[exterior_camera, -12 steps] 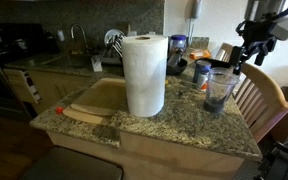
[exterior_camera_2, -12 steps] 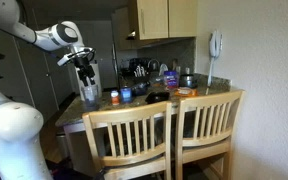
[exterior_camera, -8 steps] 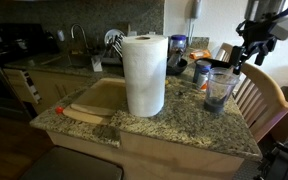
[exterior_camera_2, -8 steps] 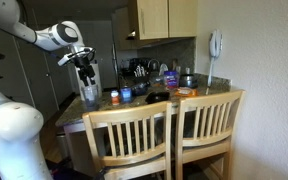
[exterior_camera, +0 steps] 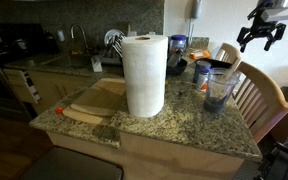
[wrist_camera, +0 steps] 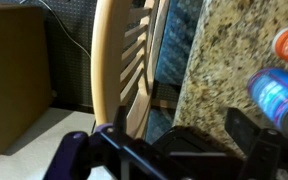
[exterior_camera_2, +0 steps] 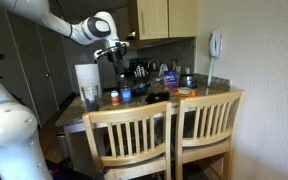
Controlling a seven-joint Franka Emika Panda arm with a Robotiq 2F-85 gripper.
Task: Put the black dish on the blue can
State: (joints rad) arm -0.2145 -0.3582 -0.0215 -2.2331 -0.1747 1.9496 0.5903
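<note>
Granite tabletop [exterior_camera: 184, 125] carries the black dish [exterior_camera: 221, 66] near one edge, with the blue can [exterior_camera: 201, 72] just beside it at 9 o'clock. At the dish's 1 o'clock the tool [exterior_camera: 261, 40] hangs released and empty, in open air past that edge.

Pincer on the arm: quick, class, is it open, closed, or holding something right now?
Pincer: open and holding nothing, up in the air above the counter.

Granite counter [exterior_camera: 184, 125]: paper-towel roll [exterior_camera: 144, 75], blue can [exterior_camera: 201, 73], clear tumbler [exterior_camera: 219, 95], black dish [exterior_camera_2: 157, 97].
</note>
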